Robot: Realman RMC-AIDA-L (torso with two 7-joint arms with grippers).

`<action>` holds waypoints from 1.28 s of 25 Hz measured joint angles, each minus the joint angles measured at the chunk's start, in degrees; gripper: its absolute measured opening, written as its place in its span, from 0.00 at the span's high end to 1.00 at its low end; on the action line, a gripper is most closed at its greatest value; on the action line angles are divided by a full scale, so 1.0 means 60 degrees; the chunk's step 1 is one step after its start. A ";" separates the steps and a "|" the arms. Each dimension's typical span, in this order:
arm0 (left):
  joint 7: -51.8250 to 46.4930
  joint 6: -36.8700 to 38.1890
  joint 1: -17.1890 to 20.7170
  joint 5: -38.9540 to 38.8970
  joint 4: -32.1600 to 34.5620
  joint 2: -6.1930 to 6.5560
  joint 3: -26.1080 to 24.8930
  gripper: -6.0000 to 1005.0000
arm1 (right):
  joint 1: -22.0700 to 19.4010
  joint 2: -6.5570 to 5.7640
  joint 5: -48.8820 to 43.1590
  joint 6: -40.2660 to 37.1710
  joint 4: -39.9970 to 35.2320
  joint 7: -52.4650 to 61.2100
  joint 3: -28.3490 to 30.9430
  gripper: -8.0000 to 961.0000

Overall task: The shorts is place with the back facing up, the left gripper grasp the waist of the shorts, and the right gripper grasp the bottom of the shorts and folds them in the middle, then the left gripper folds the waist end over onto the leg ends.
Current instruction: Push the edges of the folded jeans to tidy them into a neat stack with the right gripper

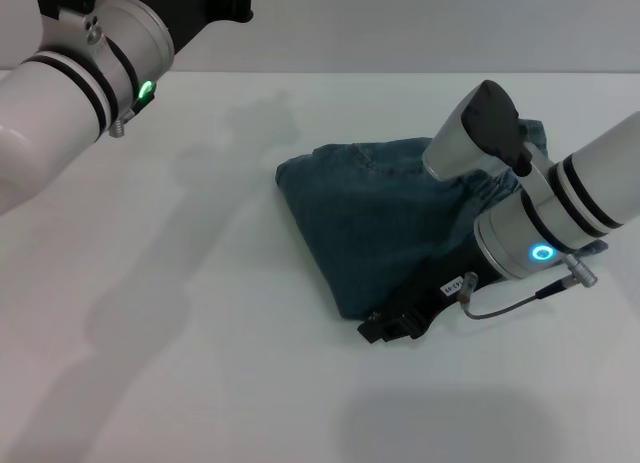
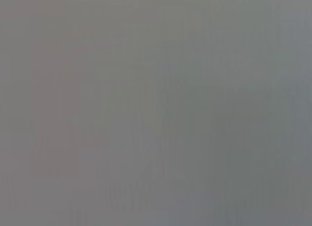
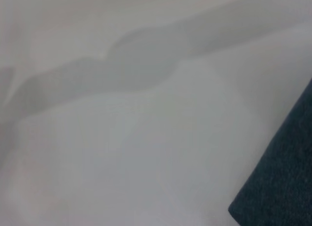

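A plain white table point(image 1: 200, 363) fills the head view, with only soft shadows of the arms on it. The shorts point(image 1: 380, 223) lie on it a little to the right of the middle, at about 3 o'clock from the centre, folded into a compact, roughly triangular packet with one point towards 6 o'clock. The cloth is judged to be soft but rather thick denim: light enough for one gripper, limp when lifted, not slippery and not fragile, so layers may slide apart if only the top one is pinched. A good hold is judged to be at the gathered elastic band, where the cloth is bunched and thick; a puckered strip that may be this waist is seen at the 2 o'clock side, partly hidden by the arm. The denim is faded blue-green, smooth on top, with a faint seam line near the far edge; no pocket or embroidery can be made out. The right gripper point(image 1: 385, 328) rests low at the 6 o'clock tip of the packet, touching or just beside its edge; whether its claw is open or holds cloth cannot be told. A dark denim corner point(image 3: 282, 177) shows in the right wrist view. The left gripper point(image 1: 235, 1) is raised well apart, at 11 o'clock; its fingers are not visible.
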 joint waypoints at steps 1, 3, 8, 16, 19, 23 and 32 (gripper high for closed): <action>0.0000 -0.0001 -0.0006 0.0000 0.0000 -0.0001 0.0009 1.00 | 0.0007 0.0000 0.0000 0.0038 -0.0034 0.0000 -0.0006 0.78; 0.0002 -0.0001 -0.0009 0.0000 0.0000 -0.0002 0.0019 1.00 | 0.0011 0.0000 0.0000 0.0063 -0.0050 0.0001 -0.0006 0.78; 0.0006 -0.0016 -0.0037 0.0000 -0.0093 -0.0007 0.0042 1.00 | 0.0087 -0.0001 0.0000 0.0287 -0.0082 0.0000 -0.0008 0.78; -0.0018 -0.0024 -0.0050 0.0000 -0.0144 -0.0018 0.0043 1.00 | 0.0251 -0.0001 -0.0003 0.0560 -0.0073 0.0001 -0.0021 0.78; -0.0019 -0.0027 -0.0050 0.0000 -0.0145 -0.0016 0.0044 1.00 | 0.0318 -0.0001 -0.0012 0.0675 -0.0061 0.0001 -0.0021 0.78; -0.0021 -0.0029 -0.0042 0.0000 -0.0146 -0.0016 0.0064 1.00 | 0.0385 -0.0001 -0.0037 0.0835 -0.0030 0.0001 -0.0021 0.78; -0.0019 -0.0028 -0.0034 0.0000 -0.0164 -0.0015 0.0122 1.00 | 0.0497 -0.0001 -0.0022 0.1087 -0.0050 0.0000 -0.0021 0.78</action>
